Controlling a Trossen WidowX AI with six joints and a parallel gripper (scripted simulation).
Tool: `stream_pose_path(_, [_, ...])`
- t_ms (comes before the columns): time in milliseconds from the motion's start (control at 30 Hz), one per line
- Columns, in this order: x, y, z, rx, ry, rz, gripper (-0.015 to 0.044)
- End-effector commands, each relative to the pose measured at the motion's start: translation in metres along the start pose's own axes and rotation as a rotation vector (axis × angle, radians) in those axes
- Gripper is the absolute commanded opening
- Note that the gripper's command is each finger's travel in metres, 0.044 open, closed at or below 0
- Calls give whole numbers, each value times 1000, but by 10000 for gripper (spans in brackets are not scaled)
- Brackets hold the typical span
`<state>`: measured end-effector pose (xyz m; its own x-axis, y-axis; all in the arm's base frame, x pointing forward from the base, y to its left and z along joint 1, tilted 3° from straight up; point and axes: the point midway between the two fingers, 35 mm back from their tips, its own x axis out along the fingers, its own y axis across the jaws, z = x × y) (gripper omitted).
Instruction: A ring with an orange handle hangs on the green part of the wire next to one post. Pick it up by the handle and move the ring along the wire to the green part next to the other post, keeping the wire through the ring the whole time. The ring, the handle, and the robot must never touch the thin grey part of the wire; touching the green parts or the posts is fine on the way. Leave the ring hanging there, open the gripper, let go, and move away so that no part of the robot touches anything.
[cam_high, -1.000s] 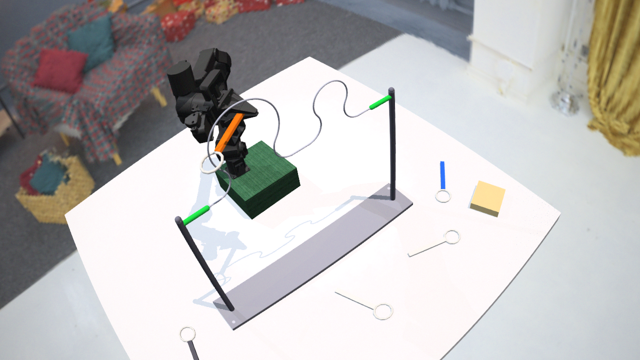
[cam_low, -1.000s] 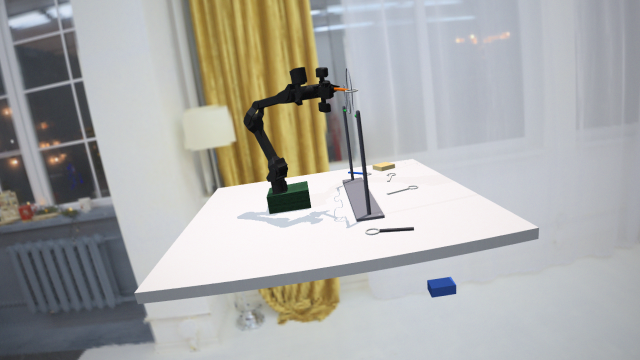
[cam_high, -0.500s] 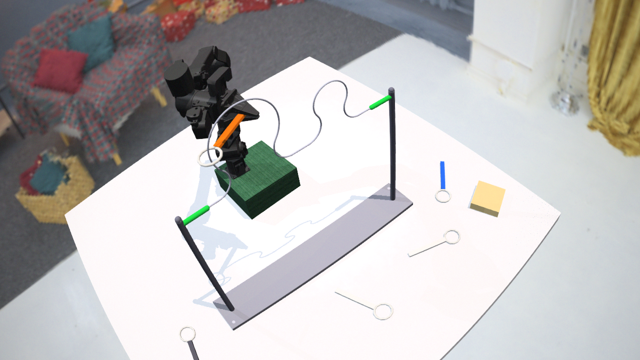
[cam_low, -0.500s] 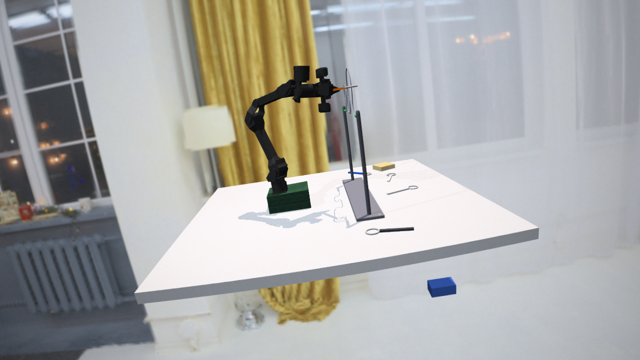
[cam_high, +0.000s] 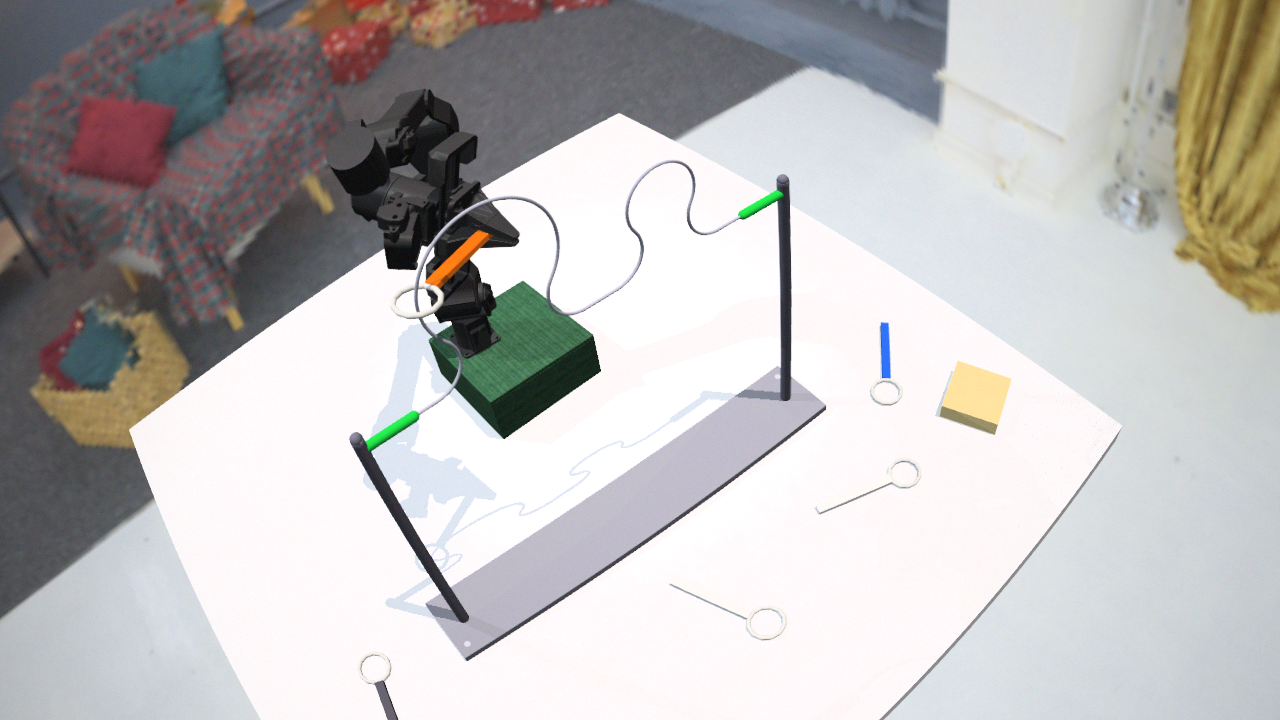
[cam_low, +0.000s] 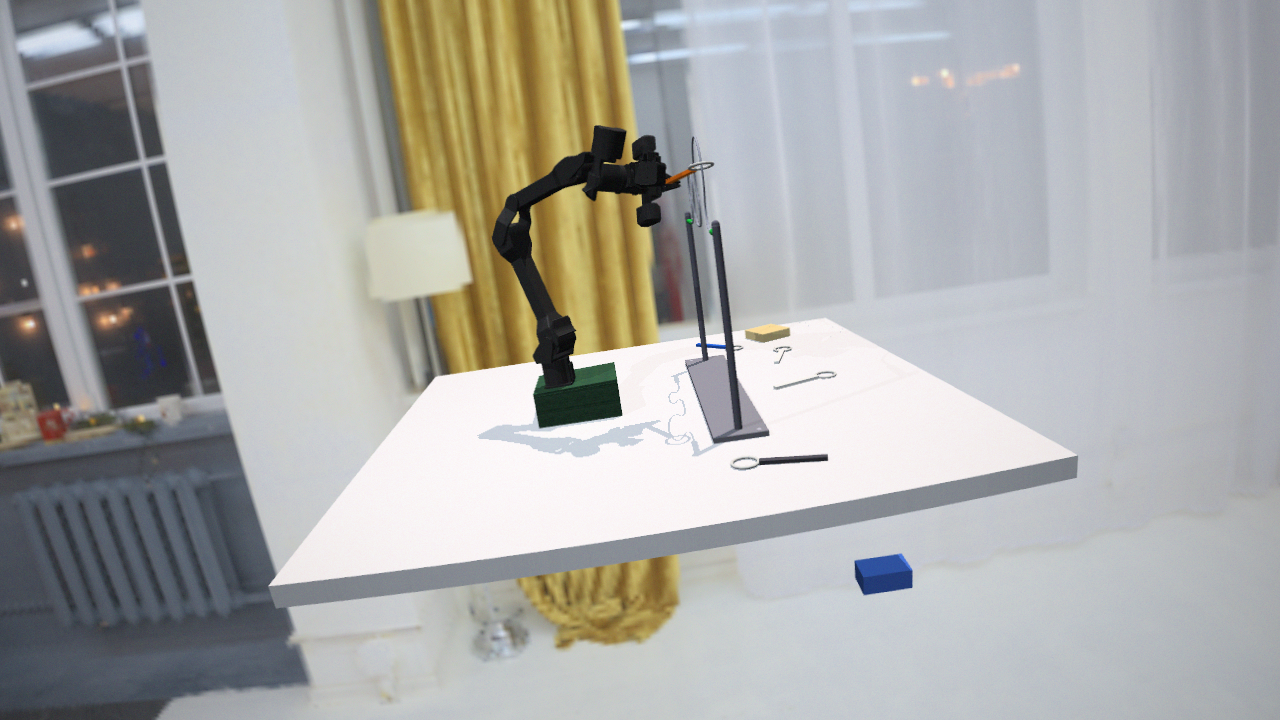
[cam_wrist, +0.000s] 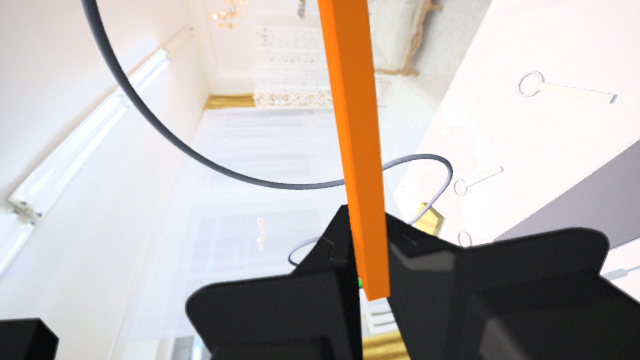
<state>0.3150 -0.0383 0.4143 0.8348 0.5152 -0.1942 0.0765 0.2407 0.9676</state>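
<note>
My gripper (cam_high: 497, 236) (cam_low: 673, 181) (cam_wrist: 354, 211) is shut on the orange handle (cam_high: 459, 259) (cam_low: 682, 175) (cam_wrist: 357, 125) near its end. The white ring (cam_high: 411, 316) (cam_low: 712, 164) is roughly level around the grey wire (cam_high: 671, 162) (cam_wrist: 295, 186), on the rising left side of its large loop. It is above the left green part (cam_high: 392, 430); the other green part (cam_high: 760, 205) is at the far right post (cam_high: 785, 295). The ring is outside the wrist view. I cannot tell the exact gap between ring and wire. The handle crosses the wire in the wrist view.
The left post (cam_high: 411, 532) and right post stand on a grey base (cam_high: 626, 501). A green block (cam_high: 546, 331) bears the arm. Several loose rings with handles lie on the table, including a blue-handled one (cam_high: 885, 349), near a yellow block (cam_high: 975, 394).
</note>
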Motion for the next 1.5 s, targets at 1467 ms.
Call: stream_pose_path(1467, [-1, -21, 7, -519, -58, -341, -150])
